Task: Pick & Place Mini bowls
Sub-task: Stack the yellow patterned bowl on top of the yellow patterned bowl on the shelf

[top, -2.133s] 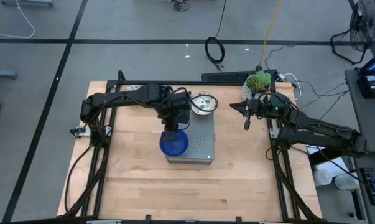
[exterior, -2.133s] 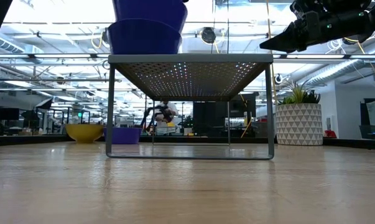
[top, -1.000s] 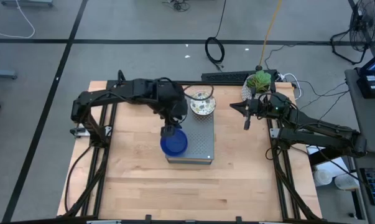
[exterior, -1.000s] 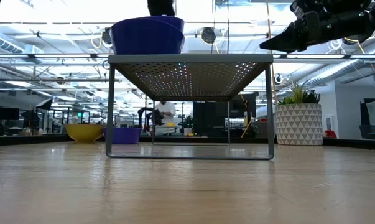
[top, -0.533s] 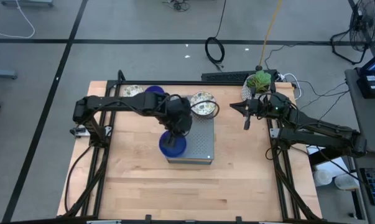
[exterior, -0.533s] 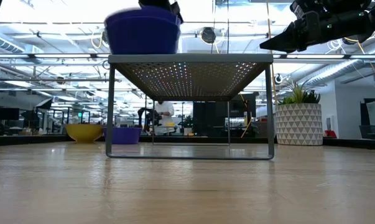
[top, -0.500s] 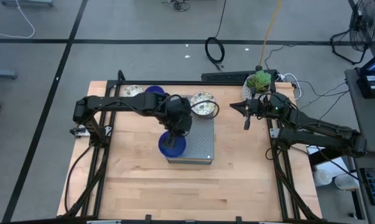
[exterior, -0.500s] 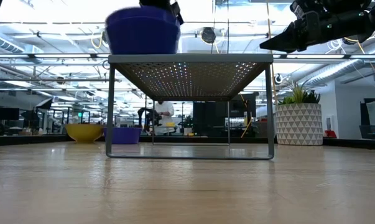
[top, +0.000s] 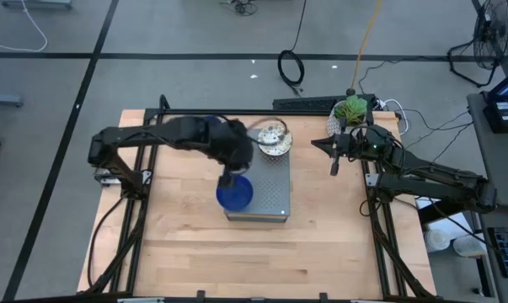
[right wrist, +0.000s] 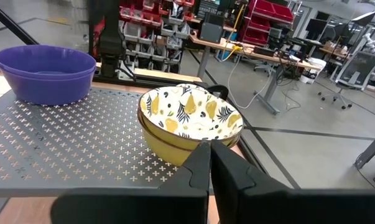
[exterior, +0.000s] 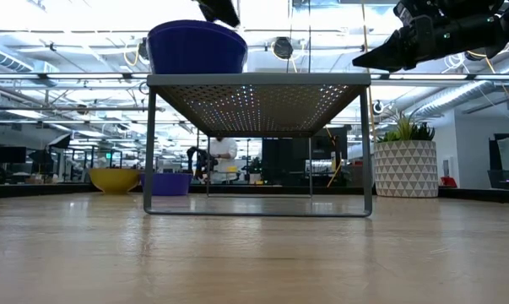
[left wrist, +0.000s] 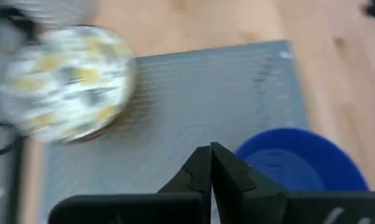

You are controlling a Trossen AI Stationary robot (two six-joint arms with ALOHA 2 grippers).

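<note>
A blue mini bowl (top: 234,194) (left wrist: 299,163) sits nested in another blue bowl on the near left part of a grey perforated rack (top: 266,189). A cream mini bowl with a yellow and dark leaf pattern (top: 273,137) (right wrist: 190,115) sits nested in another bowl at the rack's far end. My left gripper (left wrist: 210,155) is shut and hangs just above the rack, beside the blue bowl's far rim, touching nothing. My right gripper (top: 334,162) (right wrist: 209,152) is shut and hovers level off the rack's right side, pointing at the patterned bowl.
A white patterned pot with a green plant (top: 350,111) (exterior: 403,165) stands at the table's far right. In the low view, a yellow bowl (exterior: 115,178) and a blue one (exterior: 171,182) sit on the table behind the rack's left leg. Bare wood lies on the near side.
My left gripper has lowered a blue bowl into another on the rack, let go and risen, staying just over the bowl's far rim. The lower blue bowl stands on the rack as before. My right arm has kept still.
</note>
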